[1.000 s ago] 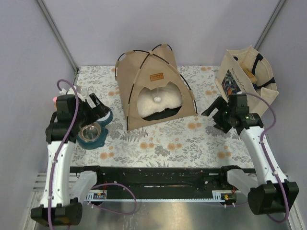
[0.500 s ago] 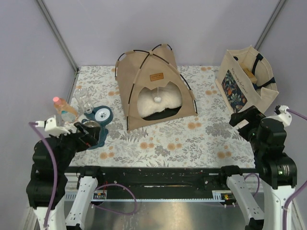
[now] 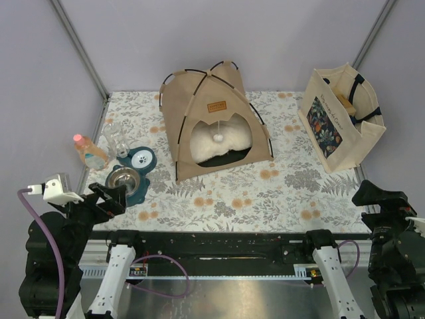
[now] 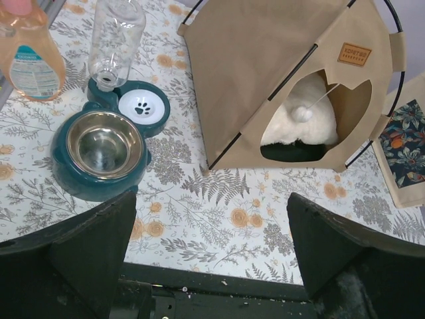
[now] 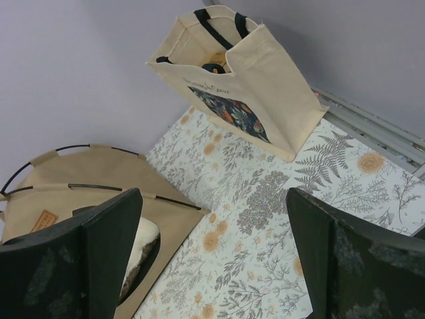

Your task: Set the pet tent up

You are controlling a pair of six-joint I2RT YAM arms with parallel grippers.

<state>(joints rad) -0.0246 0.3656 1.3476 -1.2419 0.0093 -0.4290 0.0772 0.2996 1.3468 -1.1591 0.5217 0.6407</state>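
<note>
The pet tent [image 3: 182,113] stands upright at the back middle of the floral table, tan canvas on thin black poles, with a brown label [image 3: 217,106] above its arched doorway. A white pom-pom [image 3: 217,137] hangs in the doorway in front of a white fluffy cushion [image 3: 222,147]. My left gripper [image 3: 107,197] is open and empty over the near left edge, far from the tent [image 4: 265,73]. My right gripper [image 3: 377,193] is open and empty at the near right edge. Only floral table and the black rail show between the left gripper's [image 4: 211,219] fingers, and floral table and part of the tent between the right gripper's [image 5: 214,219].
A beige tote bag [image 3: 348,123] with a dark floral print stands at the back right. On the left are a teal double bowl stand [image 3: 136,189], a clear water bottle [image 3: 116,136] and a peach bottle [image 3: 89,151]. A black rail [image 3: 212,246] runs along the near edge.
Both arms have pulled back toward the near edge: the left away from the bowls, the right away from the tote bag. The tent has not moved.
</note>
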